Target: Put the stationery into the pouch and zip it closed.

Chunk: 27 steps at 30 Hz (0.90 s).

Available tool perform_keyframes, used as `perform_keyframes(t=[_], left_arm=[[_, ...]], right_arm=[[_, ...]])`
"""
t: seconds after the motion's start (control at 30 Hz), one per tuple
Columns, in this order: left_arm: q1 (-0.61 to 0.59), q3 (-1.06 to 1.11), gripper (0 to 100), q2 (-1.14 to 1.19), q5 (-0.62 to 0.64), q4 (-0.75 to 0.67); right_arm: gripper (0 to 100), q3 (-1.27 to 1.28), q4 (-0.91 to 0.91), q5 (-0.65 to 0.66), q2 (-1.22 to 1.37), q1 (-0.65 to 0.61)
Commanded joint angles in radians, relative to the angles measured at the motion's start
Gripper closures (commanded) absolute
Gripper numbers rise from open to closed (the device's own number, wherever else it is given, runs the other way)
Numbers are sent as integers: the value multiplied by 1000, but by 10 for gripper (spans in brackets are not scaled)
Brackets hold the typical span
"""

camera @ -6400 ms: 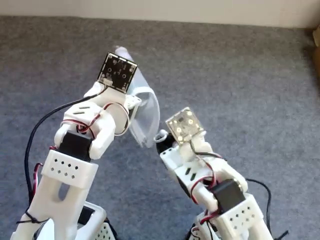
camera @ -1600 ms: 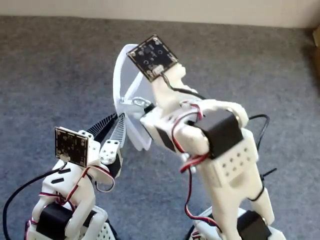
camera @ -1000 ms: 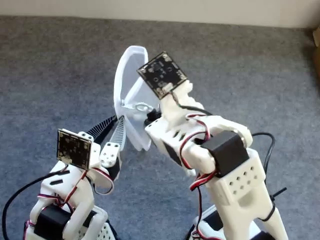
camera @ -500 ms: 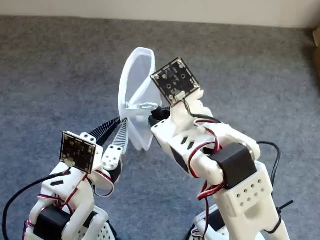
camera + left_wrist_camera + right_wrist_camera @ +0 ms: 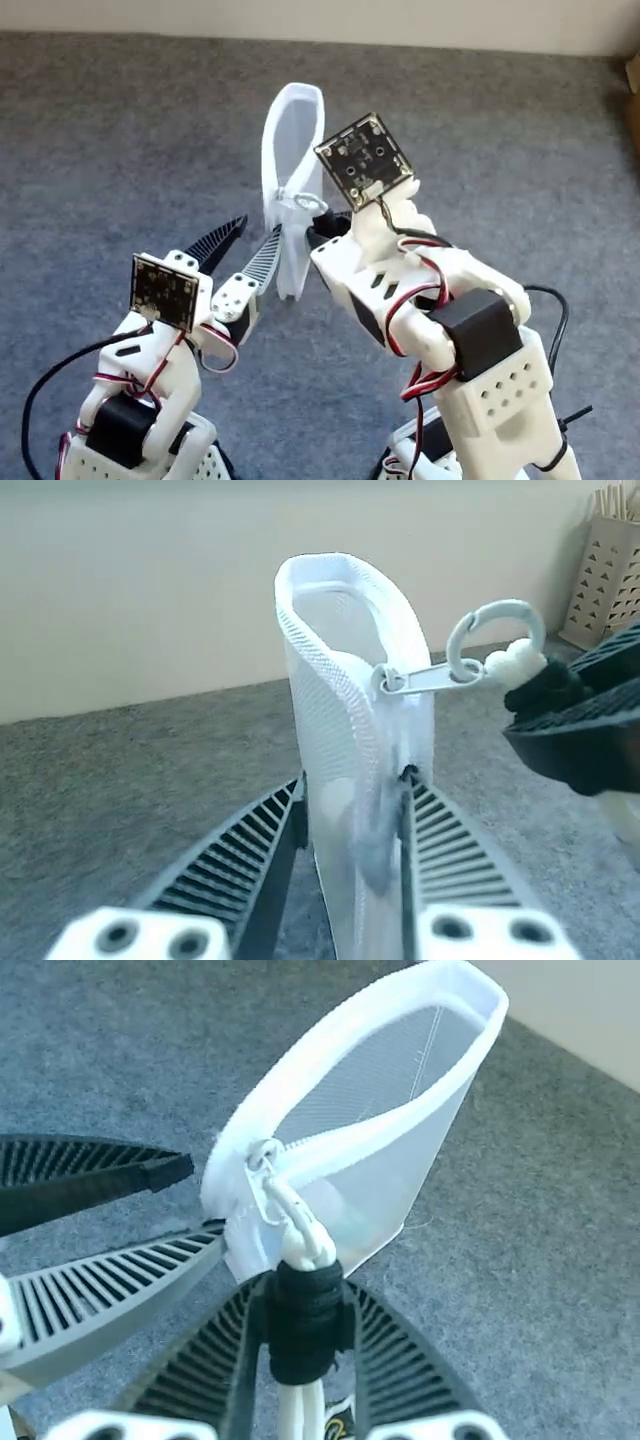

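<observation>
A white mesh pouch (image 5: 293, 135) stands on end above the grey carpet, its mouth gaping. Faint dark and pale shapes show through the mesh (image 5: 375, 830) low inside. My right gripper (image 5: 305, 1290) is shut on the black-wrapped cord of the zipper pull (image 5: 290, 1210), which hangs off a metal ring (image 5: 490, 640) at the slider; in the high view this gripper (image 5: 318, 228) sits just right of the pouch. My left gripper (image 5: 262, 226) is open at the pouch's lower end, one ribbed finger (image 5: 250, 850) on each side, the grey one touching its corner.
Grey carpet (image 5: 500, 150) covers the whole work surface, with a pale wall behind. A perforated wooden holder (image 5: 612, 575) with sticks stands at the far right edge. Both arm bases crowd the near edge.
The right gripper has lifted the pouch and turned it nearly edge-on. The left gripper has moved back toward the near edge and is now partly open.
</observation>
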Motion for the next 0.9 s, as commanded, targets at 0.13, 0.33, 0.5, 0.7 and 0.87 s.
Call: perform_keyframes(t=[0.13,0.33,0.5,0.7,0.87], left_arm=[[104,-22,843,-25,0,-31],[104,-131,842,-25,2,95],[104,-133,840,-24,2,103],[154,-131,840,-24,-2,112],[119,-130,840,-16,-2,110]], right_arm=[[995,-7,5,14,-25,-13],[995,-7,5,14,-24,-13],[995,-7,5,14,-24,-13],[995,-7,5,14,-24,-13],[995,7,4,14,-27,-13]])
